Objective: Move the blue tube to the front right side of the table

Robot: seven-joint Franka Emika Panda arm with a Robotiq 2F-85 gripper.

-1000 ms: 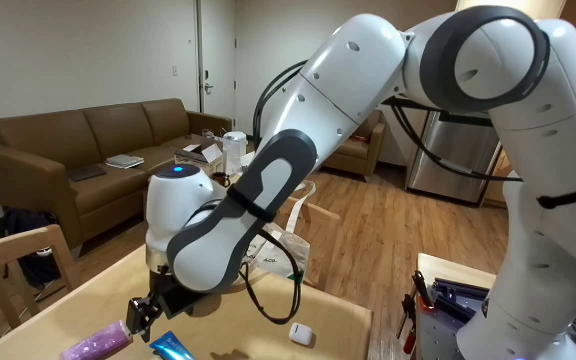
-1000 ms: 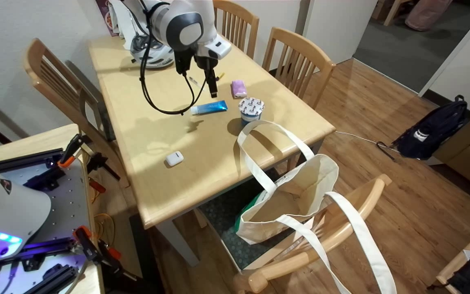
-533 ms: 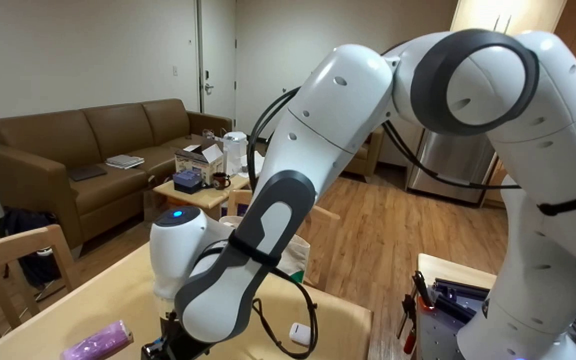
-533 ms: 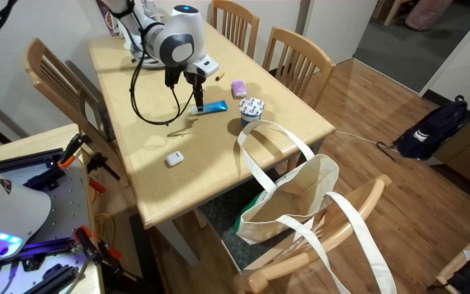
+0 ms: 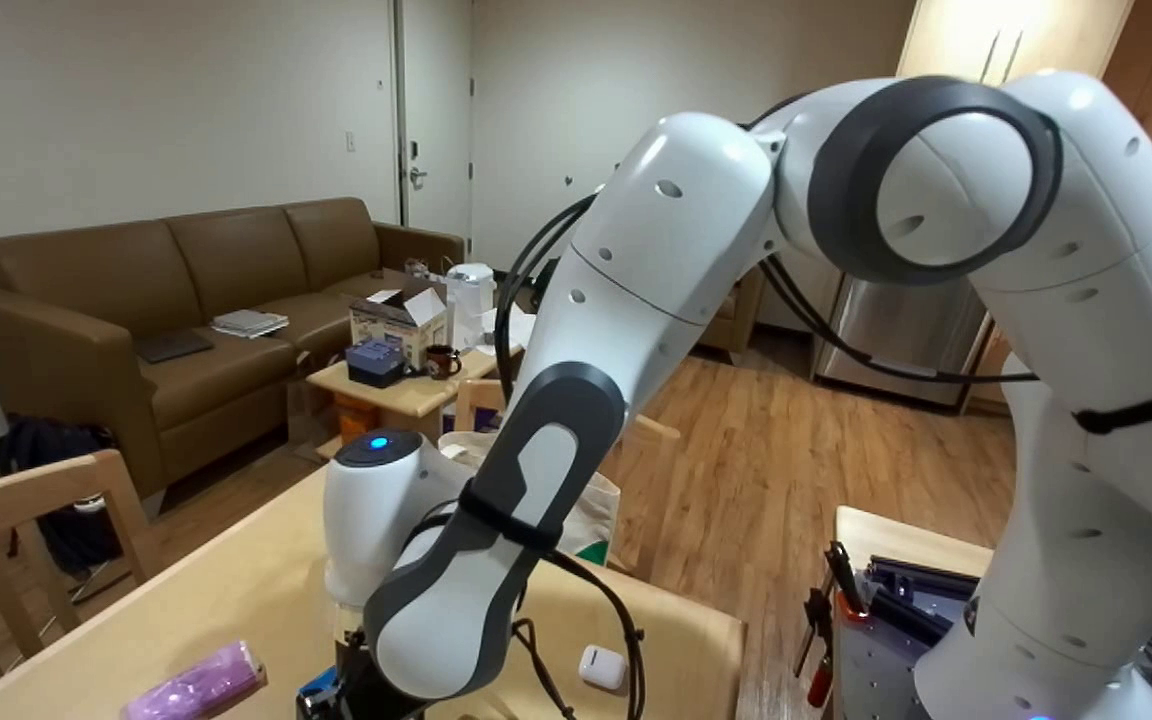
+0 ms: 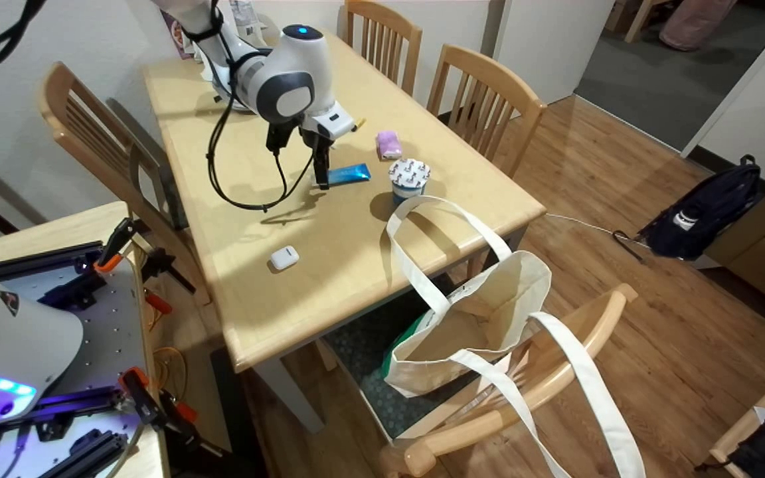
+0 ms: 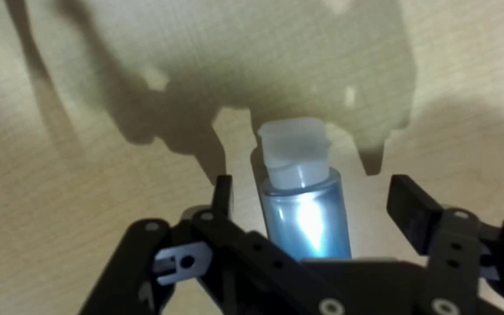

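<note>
The blue tube [image 6: 350,174] lies flat on the pale tan table [image 6: 329,279]. Its white cap end is mostly hidden behind my gripper [image 6: 321,184] in that exterior view. In another exterior view only a small blue piece of the tube [image 5: 320,681] shows beside the gripper. In the wrist view my gripper [image 7: 309,188] is open, with one finger on each side of the tube [image 7: 304,218] near its capped end. Gaps show between both fingers and the tube. The tube's far end is hidden under the gripper body.
A lavender tube [image 6: 388,144] and a blue-and-white cup [image 6: 409,176] stand near the blue tube. A white case [image 6: 284,257] lies nearer the table's front end. A tote bag [image 6: 475,325] sits on a chair at the table edge, its handle rising near the cup.
My gripper has come down and moved from above the tube's blue part to over its capped end. The tube has not moved.
</note>
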